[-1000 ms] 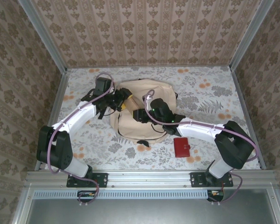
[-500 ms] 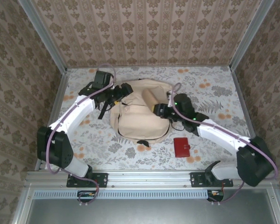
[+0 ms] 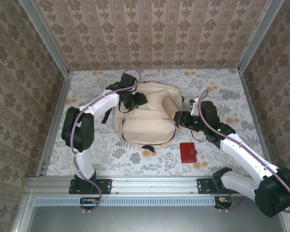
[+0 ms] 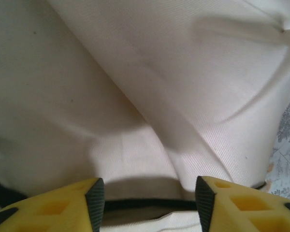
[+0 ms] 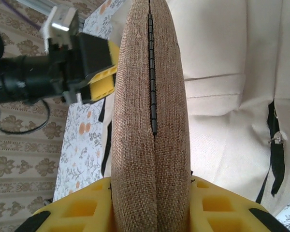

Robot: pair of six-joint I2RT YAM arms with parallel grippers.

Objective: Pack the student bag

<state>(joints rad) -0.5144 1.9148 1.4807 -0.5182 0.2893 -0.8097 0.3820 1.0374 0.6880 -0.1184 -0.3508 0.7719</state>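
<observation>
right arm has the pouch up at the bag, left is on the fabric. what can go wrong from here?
1. The left gripper has its jaws apart over the bag fabric with no open mouth visible, so the pouch may jam against cloth.
2. The right gripper clamps the pouch at one end; a push could swivel it.
3. The pouch tip sits close beside the left gripper; they may collide.
</observation>
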